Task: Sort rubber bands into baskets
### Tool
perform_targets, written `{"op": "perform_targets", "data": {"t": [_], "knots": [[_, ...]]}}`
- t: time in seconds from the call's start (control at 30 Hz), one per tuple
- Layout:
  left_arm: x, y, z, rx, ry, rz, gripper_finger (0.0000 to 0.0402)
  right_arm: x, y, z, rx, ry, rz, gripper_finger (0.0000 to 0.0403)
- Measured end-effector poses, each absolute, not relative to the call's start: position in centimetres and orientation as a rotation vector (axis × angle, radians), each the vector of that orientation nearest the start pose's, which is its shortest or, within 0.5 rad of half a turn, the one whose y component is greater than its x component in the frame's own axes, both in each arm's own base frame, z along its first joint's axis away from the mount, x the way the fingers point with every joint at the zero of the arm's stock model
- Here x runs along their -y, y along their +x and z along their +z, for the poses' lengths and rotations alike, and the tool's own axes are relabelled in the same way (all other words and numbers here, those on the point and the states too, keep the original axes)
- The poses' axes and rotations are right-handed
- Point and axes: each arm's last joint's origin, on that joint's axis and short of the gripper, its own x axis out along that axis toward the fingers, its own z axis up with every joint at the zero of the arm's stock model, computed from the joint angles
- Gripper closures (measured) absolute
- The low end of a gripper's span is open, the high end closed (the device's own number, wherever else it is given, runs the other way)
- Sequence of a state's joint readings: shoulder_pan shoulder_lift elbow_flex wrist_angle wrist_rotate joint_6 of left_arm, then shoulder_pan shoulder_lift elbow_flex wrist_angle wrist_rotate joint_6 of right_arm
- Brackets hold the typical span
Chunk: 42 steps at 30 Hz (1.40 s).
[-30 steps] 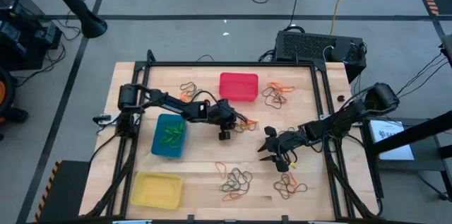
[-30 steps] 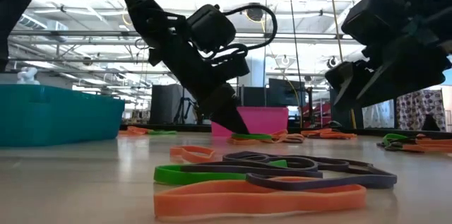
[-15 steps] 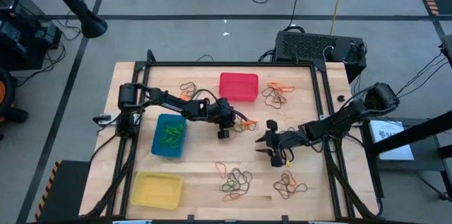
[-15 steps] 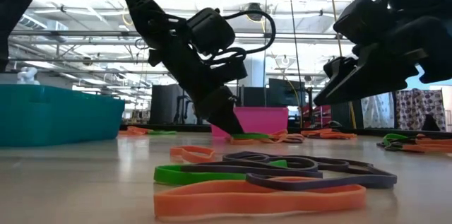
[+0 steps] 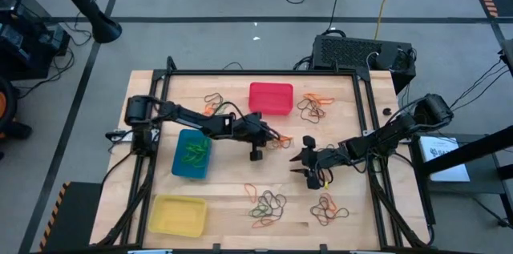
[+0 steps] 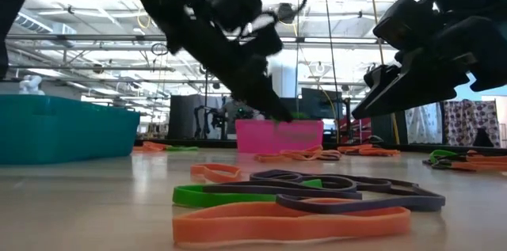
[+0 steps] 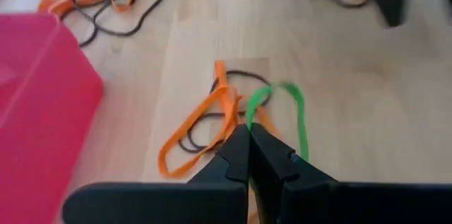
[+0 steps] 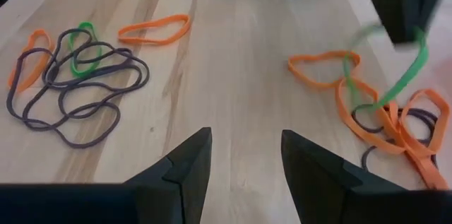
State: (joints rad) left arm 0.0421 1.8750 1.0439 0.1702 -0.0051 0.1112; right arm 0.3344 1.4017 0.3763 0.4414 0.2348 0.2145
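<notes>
My left gripper [image 5: 271,137] is over the middle of the table, shut on a green rubber band [image 7: 284,104] from a small heap of orange and dark rubber bands [image 7: 205,121]. My right gripper [image 8: 244,159] hovers open to the right of that heap, with nothing between its fingers. The red basket [image 5: 271,98] stands at the far middle. The blue basket [image 5: 192,154], with green bands in it, is at the left and the yellow basket [image 5: 178,214] at the near left. More band heaps lie at the near middle [image 5: 268,204] and near right [image 5: 327,210]. My left gripper pinches one end of the green band's loop [image 7: 248,119] between its two fingertips, coming slanting down from the table's left. The band hangs from the fingers [image 8: 399,72] in the air, clear of the heap.
Further bands lie at the far right [image 5: 314,107] and far left [image 5: 213,100] of the red basket. A black frame rail [image 5: 264,73] runs round the table. A dark box [image 5: 362,52] stands beyond the far right edge.
My left gripper has shut on the green band and risen, drawing that band up off the heap while the orange and dark bands stay on the table. My right gripper has turned a little in place.
</notes>
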Motion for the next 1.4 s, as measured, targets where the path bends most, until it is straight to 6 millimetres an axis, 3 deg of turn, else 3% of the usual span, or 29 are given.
{"op": "perform_targets", "data": {"t": [0.17,0.3,0.6,0.83,1.07,1.4], "knots": [[0.5,35.8,19.2,-0.762,0.063,-0.026,0.0398,-7.0,22.3,13.2,-0.576,0.074,0.026,0.0238],[2.2,32.1,21.9,-0.917,0.010,0.030,0.0399,-7.1,22.3,13.2,-0.574,0.077,0.027,0.0238],[5.1,24.5,25.0,-1.180,-0.171,0.279,0.0400,-7.0,22.3,13.3,-0.562,0.044,0.037,0.0238],[5.8,20.6,24.7,-1.371,-0.142,0.555,0.0400,-7.1,22.5,13.5,-0.533,0.036,0.044,0.0238],[5.6,19.6,22.7,-1.432,-0.119,0.601,0.0391,-7.1,22.6,13.7,-0.512,0.069,0.040,0.0238],[5.2,18.9,21.7,-1.457,-0.040,0.631,0.0308,-7.1,22.6,13.7,-0.512,0.096,0.033,0.0238]]}}
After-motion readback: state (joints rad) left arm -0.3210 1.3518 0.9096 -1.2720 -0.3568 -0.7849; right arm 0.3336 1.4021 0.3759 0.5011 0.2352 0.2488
